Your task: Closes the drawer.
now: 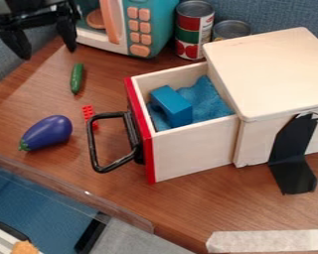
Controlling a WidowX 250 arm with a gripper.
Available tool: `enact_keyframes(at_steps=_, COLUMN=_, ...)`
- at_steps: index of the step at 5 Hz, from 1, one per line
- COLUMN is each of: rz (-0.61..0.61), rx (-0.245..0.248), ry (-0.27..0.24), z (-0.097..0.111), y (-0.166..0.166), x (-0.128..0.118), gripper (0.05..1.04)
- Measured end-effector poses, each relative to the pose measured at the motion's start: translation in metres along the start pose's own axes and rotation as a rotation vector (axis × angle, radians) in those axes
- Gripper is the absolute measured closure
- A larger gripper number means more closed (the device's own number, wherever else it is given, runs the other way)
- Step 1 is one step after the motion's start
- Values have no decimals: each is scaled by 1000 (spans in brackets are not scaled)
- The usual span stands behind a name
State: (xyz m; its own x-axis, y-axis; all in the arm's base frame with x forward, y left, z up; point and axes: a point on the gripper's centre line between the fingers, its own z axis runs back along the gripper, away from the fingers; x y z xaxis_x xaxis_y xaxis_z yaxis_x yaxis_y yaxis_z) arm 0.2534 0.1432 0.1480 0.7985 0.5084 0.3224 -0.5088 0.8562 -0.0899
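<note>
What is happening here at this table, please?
Nothing is being handled at this moment. The robot's black gripper hangs open and empty at the upper left, above the table and away from the drawer. The drawer is pulled out of its wooden box, with a blue block and blue cloth inside, so closing it is not yet done.

On my bench point(211, 198) I count two cans point(194, 30), one eggplant point(46, 133), one cucumber point(77, 78), one red brick point(88, 111), one toy microwave point(150, 15), two strips of white tape point(265, 241), one wooden box point(271, 69) and one drawer point(195, 153) with one black handle point(93, 146). Inside it I count one blue block point(175, 107) and one blue cloth point(208, 98).
</note>
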Motion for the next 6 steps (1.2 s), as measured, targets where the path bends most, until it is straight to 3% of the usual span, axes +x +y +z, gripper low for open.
enact_keyframes(at_steps=1, rz=-237, rx=-72, ry=20, z=-2, y=1, x=-8, gripper=83)
enact_keyframes(at_steps=2, rz=-440, rx=-113, ry=27, z=-3, y=6, x=-14, gripper=83)
enact_keyframes(at_steps=3, rz=-638, rx=-118, ry=46, z=-9, y=12, x=-24, gripper=83)
enact_keyframes(at_steps=5, rz=-945, rx=-47, ry=114, z=-27, y=16, x=-43, gripper=83)
enact_keyframes(at_steps=6, rz=-1082, rx=-45, ry=161, z=-35, y=11, x=-54, gripper=83)
